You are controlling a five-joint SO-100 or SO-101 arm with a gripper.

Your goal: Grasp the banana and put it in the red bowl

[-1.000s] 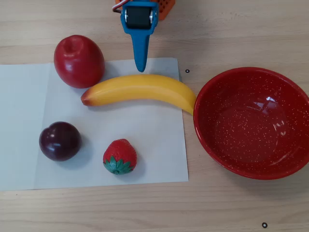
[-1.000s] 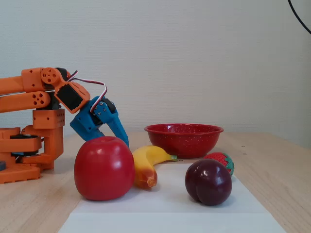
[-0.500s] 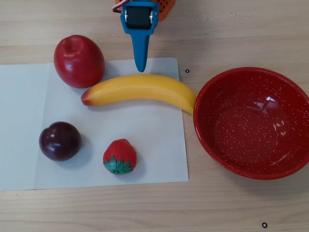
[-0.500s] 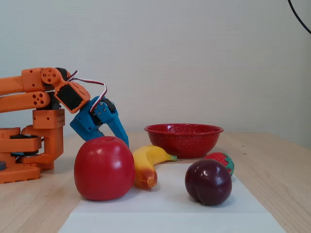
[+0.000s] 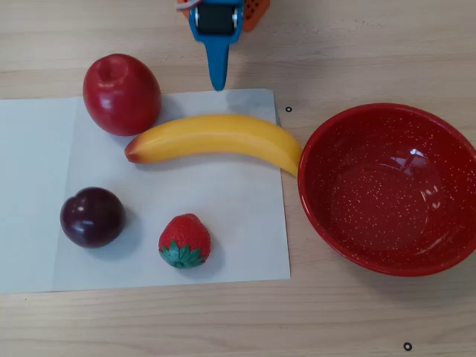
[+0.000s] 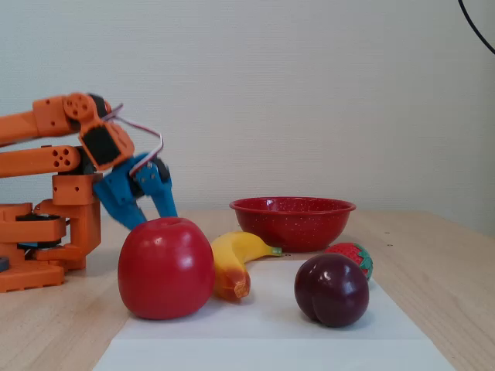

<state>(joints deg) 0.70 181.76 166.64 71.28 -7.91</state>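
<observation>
Pincer: the gripper enters the overhead view from the top edge, blue fingers pointing down toward the paper; in the fixed view the two blue fingers splay apart, so the jaws stand moderately wide and hold nothing.

Banana: the banana lies on the white paper sheet, directly ahead of the fingertips and near them, with a clear gap; no contact.

Long axis: it runs left to right across the overhead view, crosswise to the line of the pincer's fingers; the reddish tip is to the left of the pincer, the far end to its right, close against the red bowl.

Governing relation: the pincer stands over the middle of the banana's length, so a short advance and descent would probably meet the mid-body; the jaws would need to span the narrow width, not the length.

Bowl: to the right of the pincer in the overhead view, empty.

Bystanders: the red apple sits just left of the pincer; the plum and strawberry lie beyond the banana.

Progress, judged: approach stage; grasp not yet made.
</observation>
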